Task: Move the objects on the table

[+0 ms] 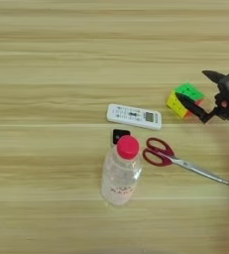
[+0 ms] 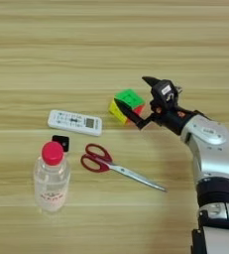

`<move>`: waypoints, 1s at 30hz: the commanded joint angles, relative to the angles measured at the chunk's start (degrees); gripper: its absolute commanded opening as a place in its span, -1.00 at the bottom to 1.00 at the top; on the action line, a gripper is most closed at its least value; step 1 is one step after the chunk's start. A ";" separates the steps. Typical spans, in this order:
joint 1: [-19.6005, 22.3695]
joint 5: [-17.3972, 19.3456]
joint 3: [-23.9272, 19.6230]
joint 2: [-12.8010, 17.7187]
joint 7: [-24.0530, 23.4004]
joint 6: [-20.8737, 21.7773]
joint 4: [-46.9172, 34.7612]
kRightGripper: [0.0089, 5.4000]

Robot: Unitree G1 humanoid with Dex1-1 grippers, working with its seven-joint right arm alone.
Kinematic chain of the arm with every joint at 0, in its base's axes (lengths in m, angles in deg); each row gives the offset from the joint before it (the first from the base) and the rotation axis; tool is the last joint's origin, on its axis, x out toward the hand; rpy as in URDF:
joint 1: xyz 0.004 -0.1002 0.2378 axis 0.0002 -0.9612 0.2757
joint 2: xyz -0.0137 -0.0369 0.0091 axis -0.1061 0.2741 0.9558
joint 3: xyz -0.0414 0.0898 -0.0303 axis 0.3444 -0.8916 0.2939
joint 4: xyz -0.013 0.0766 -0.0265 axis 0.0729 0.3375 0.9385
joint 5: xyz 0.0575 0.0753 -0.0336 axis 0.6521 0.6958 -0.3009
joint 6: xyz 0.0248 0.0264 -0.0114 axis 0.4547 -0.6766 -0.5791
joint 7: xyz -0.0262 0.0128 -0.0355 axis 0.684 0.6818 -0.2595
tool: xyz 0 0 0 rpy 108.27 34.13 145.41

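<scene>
A multicoloured puzzle cube [image 2: 128,98], with green, yellow and orange faces, sits right of centre on the wooden table [image 1: 46,74]. My right gripper [image 2: 131,91] is open over it. One black finger crosses the cube's near side and the other points past its far side; I cannot tell whether either one touches it. The silver forearm [image 2: 212,149] comes in from the lower right. A clear plastic bottle [image 1: 121,173] with a red cap stands upright near the middle front. A tiny black-faced box [image 1: 121,136] lies just behind the bottle.
A white remote control [image 1: 134,116] lies left of the cube. Red-handled scissors [image 1: 175,159] lie in front of the cube, blades pointing right, between bottle and arm.
</scene>
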 commanded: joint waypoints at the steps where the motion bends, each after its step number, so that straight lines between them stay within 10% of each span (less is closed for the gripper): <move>1: 5.11 -0.13 -0.74 2.12 -1.77 1.90 -1.31 0.99; 30: 8.90 1.13 -1.28 -1.83 -6.97 -10.46 4.85 0.73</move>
